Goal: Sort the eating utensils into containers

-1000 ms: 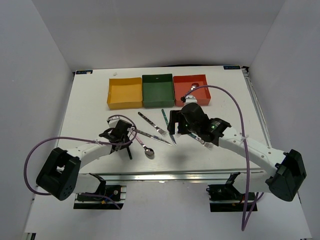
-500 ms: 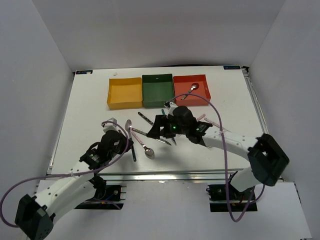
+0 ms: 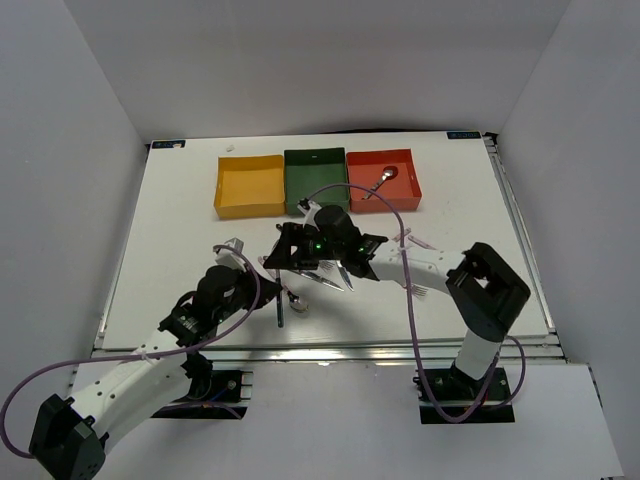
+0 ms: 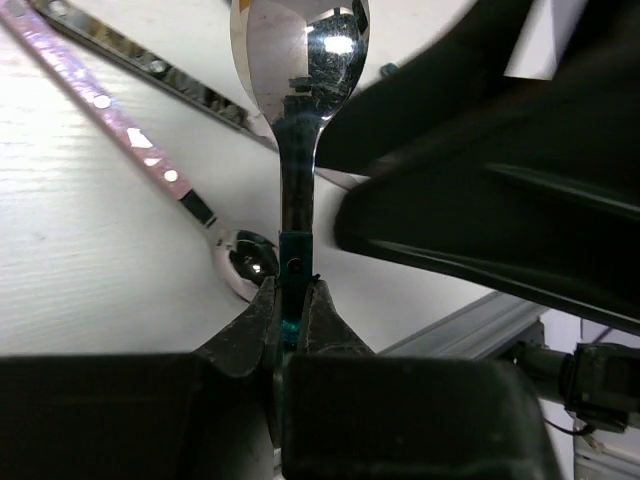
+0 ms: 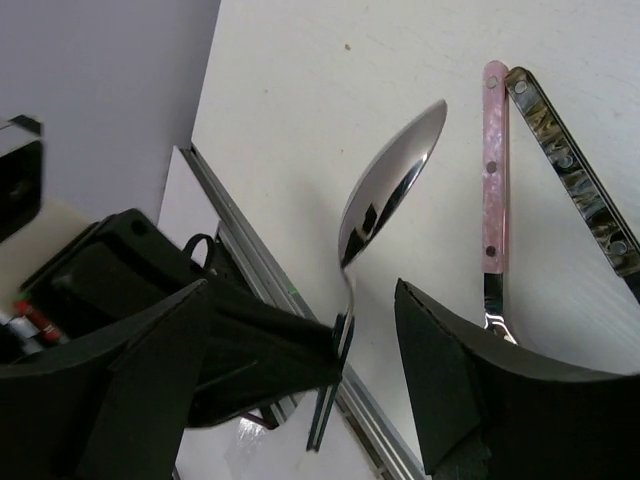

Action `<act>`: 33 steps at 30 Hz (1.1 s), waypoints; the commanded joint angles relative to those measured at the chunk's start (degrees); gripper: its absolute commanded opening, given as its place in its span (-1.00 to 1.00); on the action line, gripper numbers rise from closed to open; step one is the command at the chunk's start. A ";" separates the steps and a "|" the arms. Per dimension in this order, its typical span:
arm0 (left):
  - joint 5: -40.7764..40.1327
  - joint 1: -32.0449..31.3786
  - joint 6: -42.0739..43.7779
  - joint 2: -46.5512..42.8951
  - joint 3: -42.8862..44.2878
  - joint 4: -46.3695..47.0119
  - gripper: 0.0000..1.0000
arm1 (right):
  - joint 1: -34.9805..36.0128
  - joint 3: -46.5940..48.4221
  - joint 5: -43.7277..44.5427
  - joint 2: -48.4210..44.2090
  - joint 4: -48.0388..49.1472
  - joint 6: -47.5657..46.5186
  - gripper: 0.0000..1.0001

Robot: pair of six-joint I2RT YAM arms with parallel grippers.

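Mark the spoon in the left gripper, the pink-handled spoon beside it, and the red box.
held spoon [image 4: 297, 170], left wrist view, on its neck.
pink-handled spoon [image 4: 100, 100], left wrist view, mid-handle.
red box [image 3: 405, 192], top view, bare floor.

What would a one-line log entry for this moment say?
left gripper: shut on teal-handled spoon | right gripper: open, straddling its bowl | red box: holds second spoon

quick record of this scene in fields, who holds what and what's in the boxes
left gripper: shut on the teal-handled metal spoon, at its handle
right gripper: open, that spoon's bowl between its fingers
red square box: one pink-handled spoon inside
table: loose pink-handled spoon beside a dark patterned handle
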 commanded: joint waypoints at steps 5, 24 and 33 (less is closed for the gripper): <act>4.87 -0.22 1.10 1.47 1.27 7.19 -1.00 | 1.19 6.31 -0.23 5.48 -3.04 -2.98 -0.18; -10.87 -0.22 7.16 1.12 20.96 -24.63 0.96 | -32.46 42.49 29.90 17.23 -32.81 -6.06 -1.00; -8.58 -0.31 7.60 1.47 20.26 -24.63 0.96 | -36.60 58.96 30.26 34.04 -36.08 -9.75 -1.00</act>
